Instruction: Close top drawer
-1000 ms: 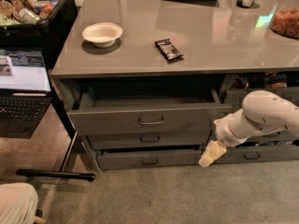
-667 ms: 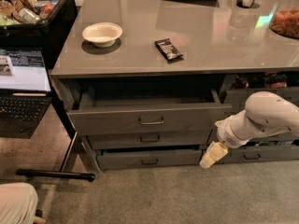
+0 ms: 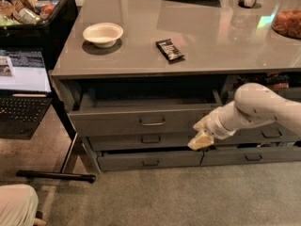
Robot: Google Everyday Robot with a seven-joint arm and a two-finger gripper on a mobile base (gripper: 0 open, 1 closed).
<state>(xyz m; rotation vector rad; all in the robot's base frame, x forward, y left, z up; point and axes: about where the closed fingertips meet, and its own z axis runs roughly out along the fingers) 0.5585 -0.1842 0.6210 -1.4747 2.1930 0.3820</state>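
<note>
The top drawer (image 3: 113,121) stands pulled out from under the grey counter (image 3: 211,36), its grey inside showing behind the tall flat front. Its small metal loop handle (image 3: 152,122) sits at the centre of the front. My gripper (image 3: 199,134), on the white arm (image 3: 263,108) coming in from the right, is at the right end of the drawer front, level with its lower edge and right of the handle. Whether it touches the front does not show.
Two shallower drawers (image 3: 150,139) (image 3: 150,161) lie below, and a neighbouring drawer stack (image 3: 273,135) is behind my arm. A white bowl (image 3: 103,34) and a dark snack packet (image 3: 170,49) sit on the counter. A laptop (image 3: 23,84) on a stand with a black floor bar (image 3: 56,175) is at the left.
My gripper has moved left at the same height, to the right end of the top drawer's front. The drawer stands as far out as before.
</note>
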